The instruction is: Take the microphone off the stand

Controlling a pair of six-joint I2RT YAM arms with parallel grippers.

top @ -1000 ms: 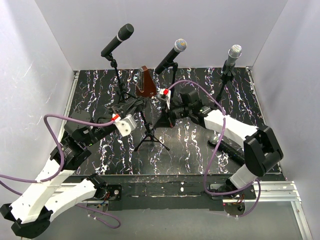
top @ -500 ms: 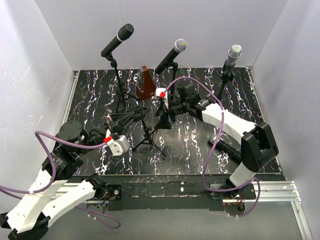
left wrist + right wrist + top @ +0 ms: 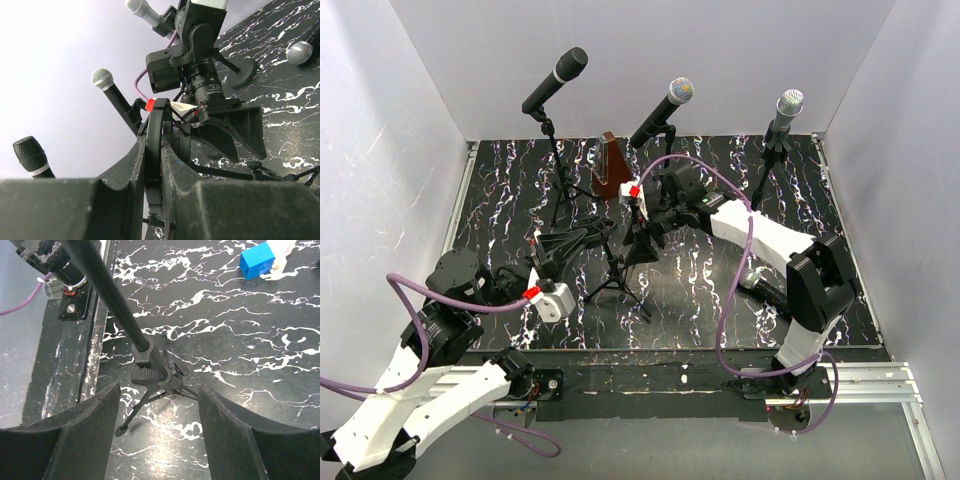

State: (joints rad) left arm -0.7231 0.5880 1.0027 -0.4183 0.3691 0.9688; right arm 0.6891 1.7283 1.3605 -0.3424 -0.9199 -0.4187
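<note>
A small black tripod stand [image 3: 613,272] stands mid-mat with no microphone in its clip. My left gripper [image 3: 544,262] is shut on that clip, seen in the left wrist view as a black ring [image 3: 154,117] pinched between the jaws [image 3: 155,150]. My right gripper [image 3: 638,240] hangs open just above the stand's legs. In the right wrist view the stand's hub [image 3: 150,371] sits between and beyond the spread fingers [image 3: 159,395], which touch nothing. A loose microphone [image 3: 770,292] lies flat on the mat at the right, its mesh head [image 3: 300,51] showing in the left wrist view.
Three taller stands at the back each hold a microphone: left [image 3: 555,80], middle [image 3: 663,112], right [image 3: 784,112]. A brown wedge-shaped object [image 3: 612,166] stands behind the small stand. A blue block [image 3: 257,262] lies on the mat. White walls close in three sides.
My left arm has drawn back toward the near left, dragging the small stand with it. The right gripper has opened over the stand's legs.
</note>
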